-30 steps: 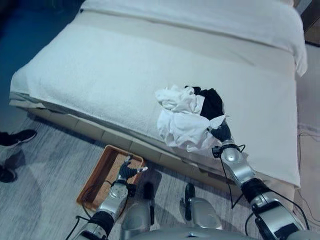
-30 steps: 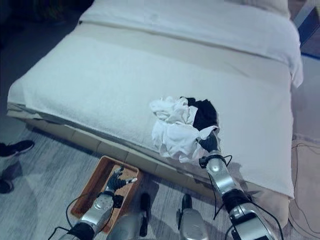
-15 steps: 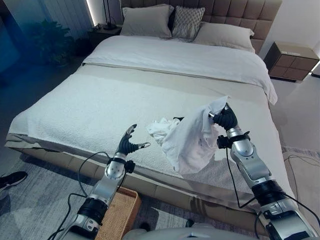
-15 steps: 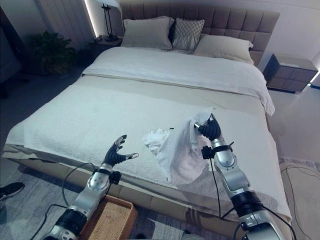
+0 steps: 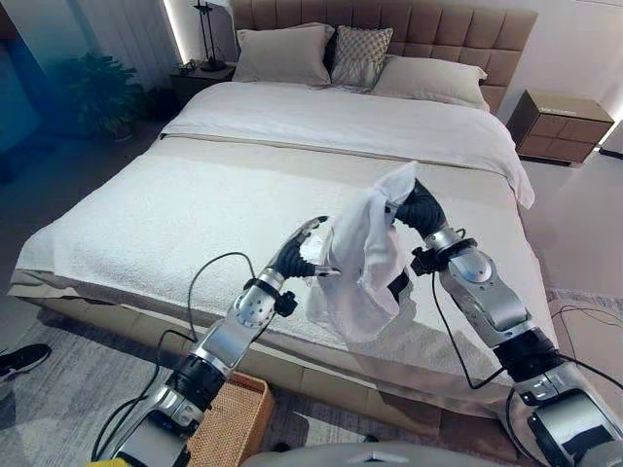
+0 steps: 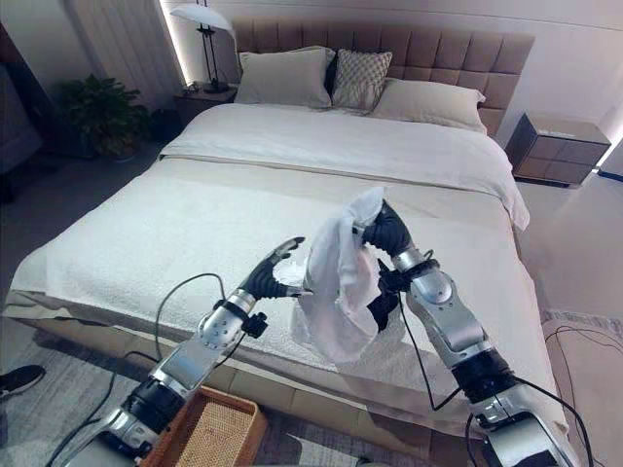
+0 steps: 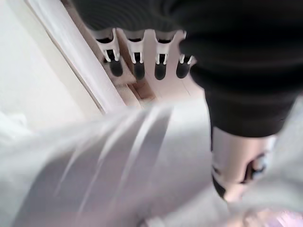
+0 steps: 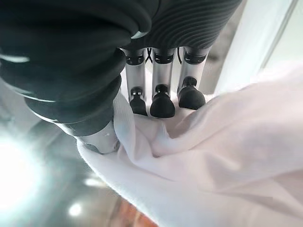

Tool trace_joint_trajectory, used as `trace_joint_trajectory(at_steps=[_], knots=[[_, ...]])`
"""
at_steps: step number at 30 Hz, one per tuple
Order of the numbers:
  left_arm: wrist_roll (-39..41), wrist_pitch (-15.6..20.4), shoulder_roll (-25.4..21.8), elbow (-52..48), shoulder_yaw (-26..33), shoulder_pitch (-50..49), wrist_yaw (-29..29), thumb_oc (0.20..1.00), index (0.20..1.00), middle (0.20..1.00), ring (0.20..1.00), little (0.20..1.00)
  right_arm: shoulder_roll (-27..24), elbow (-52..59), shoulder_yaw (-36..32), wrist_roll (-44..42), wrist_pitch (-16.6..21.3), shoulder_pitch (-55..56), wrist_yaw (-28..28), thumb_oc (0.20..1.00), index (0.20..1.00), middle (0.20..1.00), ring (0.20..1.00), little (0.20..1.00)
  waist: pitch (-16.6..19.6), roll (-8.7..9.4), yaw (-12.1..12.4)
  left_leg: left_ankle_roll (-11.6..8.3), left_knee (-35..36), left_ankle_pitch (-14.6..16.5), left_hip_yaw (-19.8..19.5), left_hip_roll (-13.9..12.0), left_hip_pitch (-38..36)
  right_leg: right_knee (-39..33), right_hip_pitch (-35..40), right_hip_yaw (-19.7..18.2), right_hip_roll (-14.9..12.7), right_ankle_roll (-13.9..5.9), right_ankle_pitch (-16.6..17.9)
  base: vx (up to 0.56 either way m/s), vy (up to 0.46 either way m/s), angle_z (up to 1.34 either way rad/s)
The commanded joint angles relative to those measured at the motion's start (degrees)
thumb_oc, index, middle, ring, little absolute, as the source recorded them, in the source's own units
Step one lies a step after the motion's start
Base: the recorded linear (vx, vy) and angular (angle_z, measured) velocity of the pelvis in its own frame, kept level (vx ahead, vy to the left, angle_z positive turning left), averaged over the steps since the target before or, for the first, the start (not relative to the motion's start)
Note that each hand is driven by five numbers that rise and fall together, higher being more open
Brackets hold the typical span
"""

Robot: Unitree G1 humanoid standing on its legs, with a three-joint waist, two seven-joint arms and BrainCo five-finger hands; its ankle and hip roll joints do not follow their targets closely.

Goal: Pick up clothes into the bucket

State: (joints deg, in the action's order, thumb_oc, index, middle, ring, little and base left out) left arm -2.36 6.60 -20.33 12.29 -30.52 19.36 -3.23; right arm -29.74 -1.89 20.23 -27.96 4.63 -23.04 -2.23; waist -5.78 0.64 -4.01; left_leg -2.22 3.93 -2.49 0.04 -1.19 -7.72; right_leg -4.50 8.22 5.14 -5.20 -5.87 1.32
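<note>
A white garment hangs in the air above the bed, near its front edge. My right hand is shut on its top, and in the right wrist view the fingers curl into the white cloth. My left hand reaches up to the cloth's left side with straight, spread fingers. A black garment lies on the bed under the hanging cloth. The woven basket stands on the floor below the bed's edge, beside my left arm.
Pillows line the headboard. A nightstand stands at the far right, a lamp and a plant at the far left. A person's shoe rests on the floor at lower left.
The camera has tilted up to take in the whole bed. My right hand has raised the white garment off the pile. My left hand has risen from the basket to the cloth.
</note>
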Motion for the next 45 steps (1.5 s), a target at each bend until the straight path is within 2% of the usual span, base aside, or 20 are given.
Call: trace_joint_trajectory(at_steps=[1,2,4,10,16,17,18,19,23,31,32,33,34,35,39,40,41,42,45], knots=[[9.7,1.4,0.6,2.7,-4.3,9.4,5.0,1.000,1.000,1.000,1.000,1.000,1.1,6.1,-0.3,-8.0,3.3,-8.7,-1.8,0.200,0.200,0.200,0.200,0.200,2.0,2.37,-1.5,-0.64,-5.7,5.3,-0.2,0.6,2.0,5.6,-1.7,0.9,-2.3,-1.60,-3.5,0.00,0.000,0.00],[9.7,1.4,0.5,2.7,-4.3,9.5,5.0,1.000,1.000,1.000,1.000,1.000,1.0,6.1,-0.4,-8.0,3.3,-8.7,-1.8,0.200,0.200,0.200,0.200,0.200,2.0,2.38,-1.5,-0.64,-5.7,5.3,-0.2,0.6,2.0,5.6,-1.7,0.9,-2.3,-1.60,-3.5,0.00,0.000,0.00],[17.4,0.2,0.1,1.9,-7.7,11.6,8.2,1.000,1.000,1.000,1.000,1.000,0.7,6.1,1.1,-9.2,3.0,-10.3,-2.3,0.200,0.200,0.200,0.200,0.200,2.0,2.12,-1.7,-0.61,-5.7,5.3,-0.2,0.7,1.9,5.6,-1.7,0.9,-2.3,-1.68,-3.4,0.00,0.000,0.00],[22.5,-2.3,0.2,2.9,-12.2,14.1,11.0,1.000,1.000,1.000,1.000,1.000,0.5,7.0,2.7,-10.0,2.9,-11.9,-2.3,0.200,0.200,0.200,0.200,0.200,1.7,1.83,-2.1,-0.64,-6.0,5.2,-0.4,0.8,2.4,5.8,-2.0,1.0,-2.5,-1.80,-3.3,0.00,0.000,0.00],[28.2,-4.6,3.1,7.2,-15.1,15.4,12.1,1.000,1.000,1.000,1.000,1.000,1.5,8.4,3.1,-10.4,3.1,-12.6,-1.7,0.200,0.200,0.200,0.200,0.200,1.1,1.69,-2.5,-0.47,-6.5,5.3,-0.7,1.1,3.0,6.4,-2.7,0.8,-2.6,-1.88,-3.4,0.00,0.000,0.00],[29.3,-5.1,3.7,7.9,-15.5,15.2,12.3,0.658,0.658,0.658,0.658,0.658,1.8,8.7,2.6,-10.5,3.5,-12.7,-1.3,0.200,0.200,0.200,0.200,0.200,1.0,1.61,-2.6,-0.45,-6.7,5.8,-0.7,1.1,2.8,6.6,-2.5,0.7,-2.6,-1.90,-3.9,0.00,0.000,0.00],[29.3,-5.0,3.7,7.9,-15.5,15.3,12.3,0.536,0.536,0.536,0.536,0.536,1.8,8.7,2.6,-10.4,3.5,-12.7,-1.3,0.200,0.200,0.200,0.200,0.200,1.0,1.66,-2.6,-0.40,-6.8,5.4,-0.7,1.2,3.2,6.6,-2.9,0.7,-2.7,-1.88,-3.5,0.00,0.000,0.00],[30.7,-5.1,3.8,8.3,-14.9,14.3,11.9,0.200,0.200,0.200,0.200,0.200,1.9,9.1,2.0,-10.2,3.8,-12.6,-0.9,0.200,0.200,0.200,0.200,0.200,0.9,1.58,-2.6,-0.41,-6.9,5.9,-0.7,1.1,2.9,6.7,-2.6,0.7,-2.6,-1.90,-3.9,0.00,0.000,0.00],[30.9,-4.9,4.2,8.9,-13.8,12.6,11.3,0.200,0.200,0.200,0.200,0.200,2.2,10.0,0.3,-9.9,4.5,-11.8,-0.2,0.200,0.200,0.200,0.200,0.200,1.0,1.58,-2.6,-0.29,-7.1,6.1,-0.8,1.2,3.0,7.0,-2.8,0.7,-2.6,-1.89,-4.0,0.00,0.000,0.00],[31.5,-4.5,4.0,8.6,-6.5,3.5,8.9,0.200,0.200,0.200,0.200,0.200,2.7,11.1,-8.0,-9.6,6.8,-6.9,3.4,0.200,0.200,0.200,0.200,0.200,1.2,1.68,-2.0,-0.12,-7.1,6.2,-1.1,1.3,3.3,7.2,-2.9,0.8,-2.7,-1.77,-4.3,0.00,0.000,0.00],[32.7,-4.4,3.3,7.5,-4.2,1.0,8.6,0.200,0.200,0.200,0.200,0.200,2.6,11.3,-10.1,-9.8,7.2,-5.4,4.3,0.376,0.376,0.376,0.376,0.376,1.2,1.72,-1.8,-0.12,-7.1,6.2,-1.1,1.3,3.3,7.2,-2.9,0.9,-2.7,-1.75,-4.3,0.00,0.000,0.00],[32.8,-4.4,3.3,7.4,-4.2,0.9,8.6,0.200,0.200,0.200,0.200,0.200,2.6,11.3,-10.1,-9.8,7.1,-5.3,4.3,0.416,0.416,0.416,0.416,0.416,1.3,1.74,-1.9,-0.12,-7.1,6.2,-1.1,1.3,3.3,7.2,-2.9,0.9,-2.7,-1.75,-4.3,0.00,0.000,0.00],[34.6,-4.2,2.4,5.3,-1.7,-1.8,8.0,0.200,0.200,0.200,0.200,0.200,2.8,11.2,-12.3,-9.9,7.6,-3.6,5.5,0.733,0.733,0.733,0.733,0.733,1.2,1.77,-1.6,-0.12,-7.1,6.3,-1.2,1.3,3.3,7.2,-2.9,1.0,-2.7,-1.67,-4.4,0.00,0.000,0.00],[34.7,-4.2,2.4,5.2,-1.7,-1.9,8.0,0.200,0.200,0.200,0.200,0.200,2.8,11.2,-12.3,-9.9,7.5,-3.5,5.5,1.000,1.000,1.000,1.000,1.000,1.3,1.79,-1.6,-0.12,-7.1,6.3,-1.2,1.3,3.3,7.2,-2.9,1.0,-2.7,-1.67,-4.4,0.00,0.000,0.00],[38.8,-3.8,-0.2,-1.2,5.5,-9.0,7.3,0.200,0.200,0.200,0.200,0.200,2.7,9.7,-17.6,-8.6,7.9,0.6,8.9,1.000,1.000,1.000,1.000,1.000,1.4,1.81,-1.1,-0.13,-7.0,6.4,-1.3,1.3,3.2,7.1,-2.8,1.2,-2.7,-1.59,-4.5,0.00,0.000,0.00],[38.8,-3.8,-0.2,-1.2,5.5,-9.1,7.3,0.200,0.200,0.200,0.200,0.200,2.7,9.7,-17.5,-8.6,7.9,0.6,8.9,1.000,1.000,1.000,1.000,1.000,1.4,1.82,-1.1,-0.14,-7.0,6.4,-1.3,1.3,3.2,7.1,-2.8,1.2,-2.7,-1.59,-4.5,0.00,0.000,0.00],[39.2,-3.2,-1.0,-4.0,9.2,-11.8,7.1,0.200,0.200,0.200,0.200,0.200,2.6,8.8,-20.1,-6.0,7.6,2.5,10.1,1.000,1.000,1.000,1.000,1.000,1.5,1.78,-0.8,-0.14,-6.9,6.4,-1.3,1.3,3.1,7.0,-2.7,1.3,-2.7,-1.53,-4.6,0.00,0.000,0.00],[39.2,-3.2,-1.0,-4.1,9.2,-11.9,7.1,0.200,0.200,0.200,0.200,0.200,2.6,8.9,-20.0,-6.0,7.6,2.6,10.2,1.000,1.000,1.000,1.000,1.000,1.5,1.80,-0.8,-0.15,-6.9,6.4,-1.3,1.3,3.1,7.0,-2.7,1.3,-2.7,-1.53,-4.6,0.00,0.000,0.00],[39.9,-1.7,-2.0,-8.9,16.1,-16.7,7.1,0.200,0.200,0.200,0.200,0.200,2.8,6.4,-24.4,0.1,7.0,6.7,11.9,1.000,1.000,1.000,1.000,1.000,1.5,1.68,-0.4,-0.18,-6.6,6.4,-1.6,1.2,3.1,6.7,-2.5,1.4,-2.7,-1.45,-4.7,0.00,0.000,0.00]])
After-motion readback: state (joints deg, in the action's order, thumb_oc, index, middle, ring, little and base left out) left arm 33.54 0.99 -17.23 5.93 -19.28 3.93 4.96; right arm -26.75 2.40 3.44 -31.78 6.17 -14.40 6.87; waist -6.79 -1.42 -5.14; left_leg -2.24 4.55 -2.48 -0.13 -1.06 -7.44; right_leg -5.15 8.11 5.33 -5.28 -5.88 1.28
